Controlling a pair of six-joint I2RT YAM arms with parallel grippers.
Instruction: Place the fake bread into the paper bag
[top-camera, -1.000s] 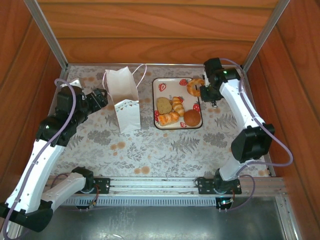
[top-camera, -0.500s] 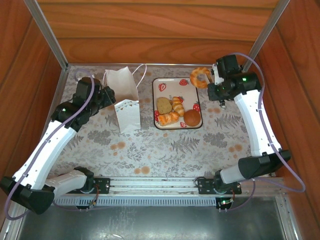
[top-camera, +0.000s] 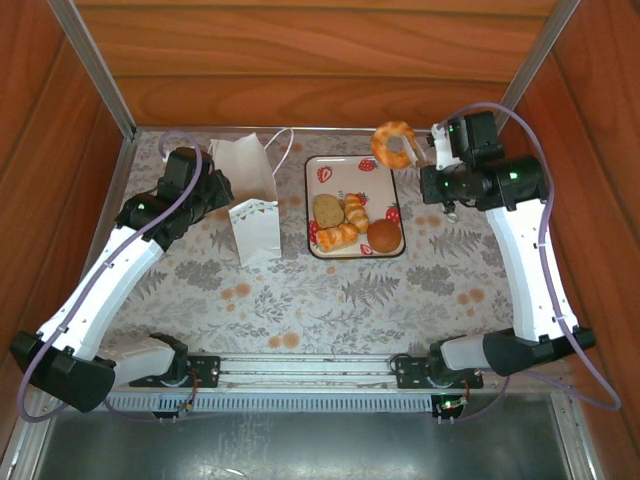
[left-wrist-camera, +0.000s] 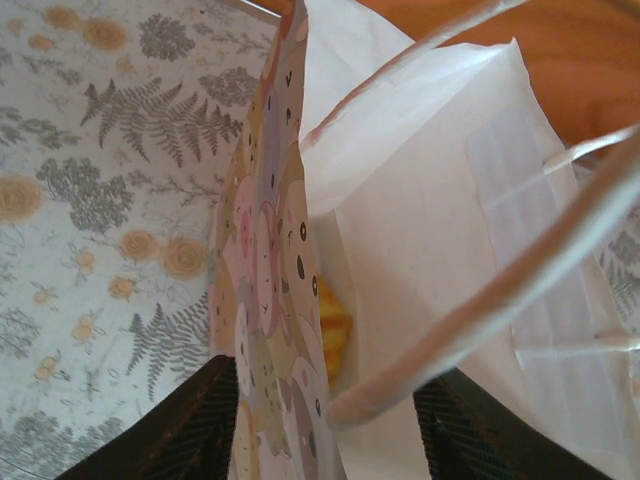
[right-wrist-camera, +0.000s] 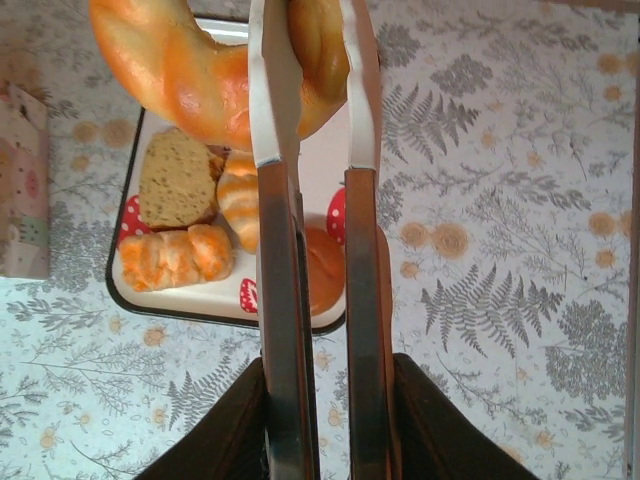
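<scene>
Right gripper (right-wrist-camera: 325, 410) is clenched on the metal tongs (right-wrist-camera: 300, 250), whose tips pinch the ring doughnut (top-camera: 393, 143) aloft by the far right corner of the tray (top-camera: 312, 205). The paper bag (top-camera: 245, 190) stands to the doughnut's left, across the tray, where the left gripper (top-camera: 213, 188) straddles its side wall; whether that one has pinched cannot be told

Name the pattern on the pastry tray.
Tray: red strawberries on white; best in top external view.
</scene>
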